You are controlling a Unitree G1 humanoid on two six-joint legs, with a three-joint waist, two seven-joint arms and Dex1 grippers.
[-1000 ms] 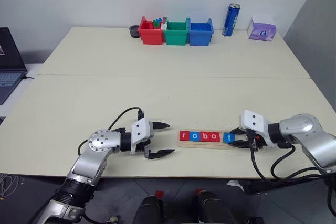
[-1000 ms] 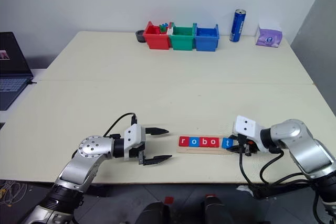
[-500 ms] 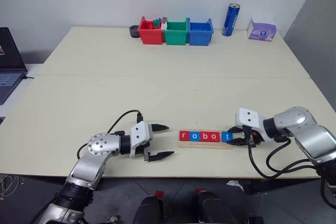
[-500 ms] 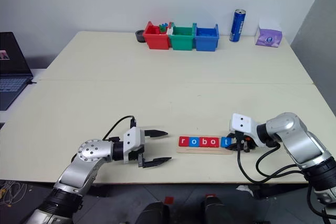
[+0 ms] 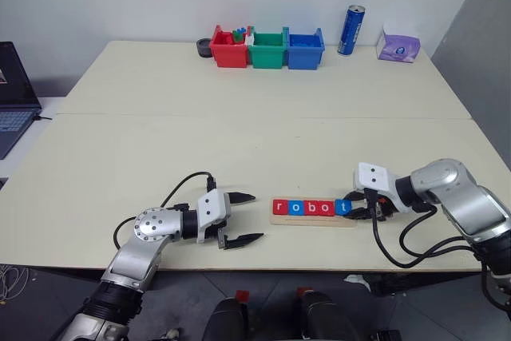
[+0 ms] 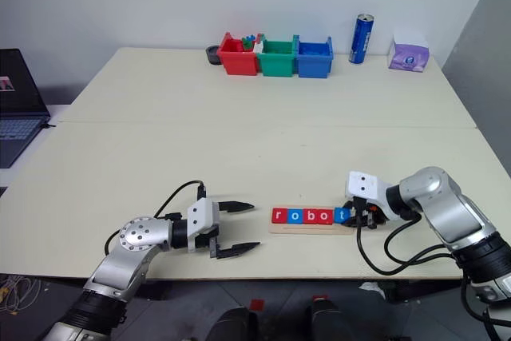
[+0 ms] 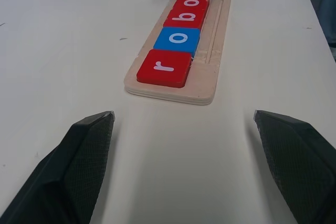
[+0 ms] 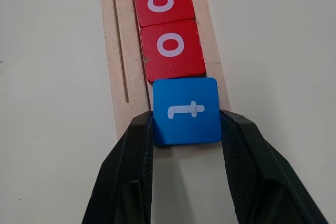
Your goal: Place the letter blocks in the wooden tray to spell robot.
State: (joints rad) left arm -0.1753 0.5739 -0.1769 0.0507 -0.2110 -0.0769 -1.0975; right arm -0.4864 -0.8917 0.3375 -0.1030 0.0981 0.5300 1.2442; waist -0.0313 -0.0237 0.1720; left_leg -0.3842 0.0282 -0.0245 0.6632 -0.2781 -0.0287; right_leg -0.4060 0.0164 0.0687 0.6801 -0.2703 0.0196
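The right gripper (image 8: 186,129) pinches the blue "t" block (image 8: 187,110) at the near end of the wooden tray (image 7: 210,61), touching the red "o" (row reads r-o-b-o-t). The left gripper (image 5: 238,217), fingers spread wide, faces the tray's opposite end, apart.

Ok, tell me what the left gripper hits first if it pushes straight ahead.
Probably the near end of the wooden tray, at the red r block. The left gripper is open and points along the row, with bare table before the tray.
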